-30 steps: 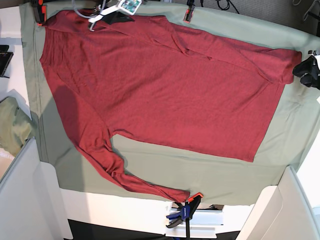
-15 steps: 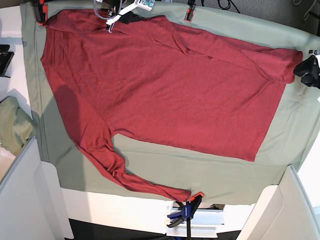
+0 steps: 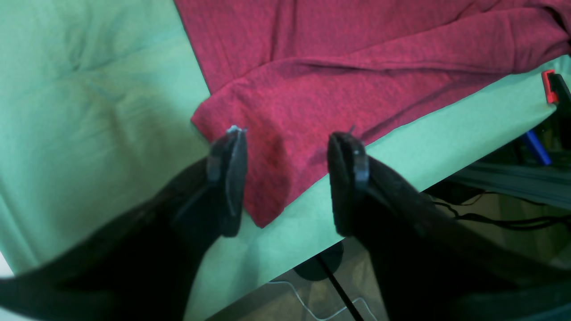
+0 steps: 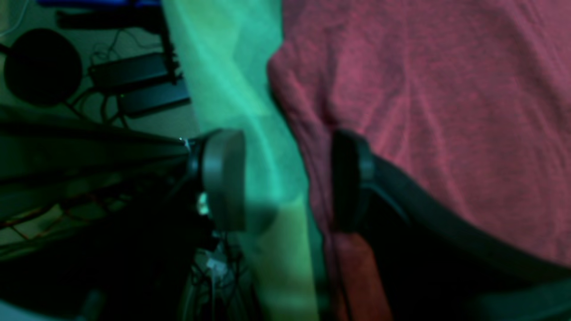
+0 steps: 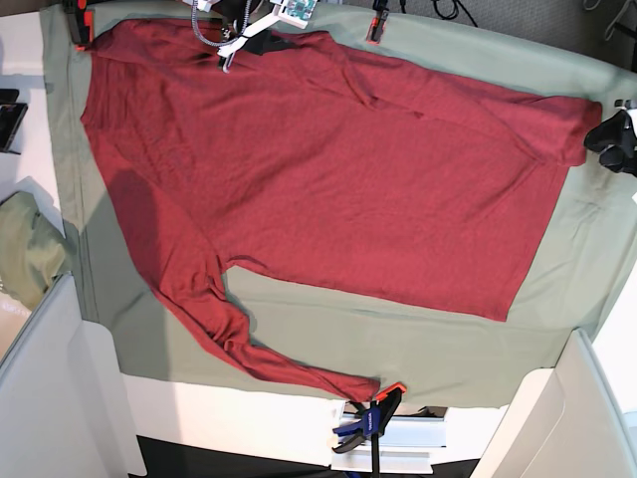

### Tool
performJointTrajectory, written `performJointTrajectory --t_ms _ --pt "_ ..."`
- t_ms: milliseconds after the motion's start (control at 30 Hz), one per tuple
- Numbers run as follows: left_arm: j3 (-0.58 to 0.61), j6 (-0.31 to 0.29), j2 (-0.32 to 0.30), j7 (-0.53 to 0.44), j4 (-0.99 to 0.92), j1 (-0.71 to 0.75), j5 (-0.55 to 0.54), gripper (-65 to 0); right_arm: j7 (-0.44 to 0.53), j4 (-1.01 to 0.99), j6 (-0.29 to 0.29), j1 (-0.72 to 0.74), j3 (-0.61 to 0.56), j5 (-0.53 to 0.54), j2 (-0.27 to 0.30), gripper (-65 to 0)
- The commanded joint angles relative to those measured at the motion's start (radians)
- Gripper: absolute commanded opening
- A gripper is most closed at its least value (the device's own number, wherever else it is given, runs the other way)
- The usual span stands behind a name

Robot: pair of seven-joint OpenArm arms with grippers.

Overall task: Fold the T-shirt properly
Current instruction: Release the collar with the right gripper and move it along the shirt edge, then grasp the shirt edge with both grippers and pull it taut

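The dark red T-shirt lies spread flat on the pale green table cloth, with one long sleeve trailing to the front edge. The other sleeve is folded across the top, and the folded hem corner reaches the right. My left gripper hovers at that corner. In the left wrist view it stands open, with the corner lying between the fingers. At the shirt's top edge my right gripper also stands open. One finger is over the cloth, the other over the shirt's edge.
Orange clamps pin the cloth at the back. A blue and orange clamp holds the front edge. A bundled green cloth lies at the left. White panels flank the front corners. Cables lie beyond the back edge.
My right gripper has slid to the right along the shirt's top edge. The left gripper stays at the hem corner, and the shirt has not shifted.
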Motion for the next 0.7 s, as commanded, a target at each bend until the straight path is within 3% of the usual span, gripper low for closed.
performJointTrajectory --t_ms 0,67,167,267,500,667 --pt "-0.016 -0.008 -0.027 -0.018 0.01 -0.007 -0.014 -32.3 0.008 0.006 -0.008 0.014 0.006 -0.008 0.005 -33.8" --pt "-0.016 -0.008 -0.027 -0.018 0.01 -0.007 -0.014 -32.3 0.007 0.005 -0.009 0.018 0.006 -0.008 0.005 -39.4" --pt "-0.016 -0.008 -0.027 -0.018 0.01 -0.007 -0.014 -32.3 0.007 0.005 -0.008 0.019 0.006 -0.008 0.005 -55.4" --pt "-0.016 -0.008 -0.027 -0.018 0.01 -0.007 -0.014 -32.3 0.007 0.005 -0.009 0.022 0.006 -0.009 0.005 -63.9" --pt "-0.016 -0.008 -0.027 -0.018 0.01 -0.007 -0.014 -32.3 0.007 0.005 -0.075 0.054 0.042 -0.019 0.005 -65.0" --pt "-0.016 -0.008 -0.027 -0.018 0.01 -0.007 -0.014 -32.3 0.007 0.005 -0.084 0.108 0.114 0.02 0.005 -65.0"
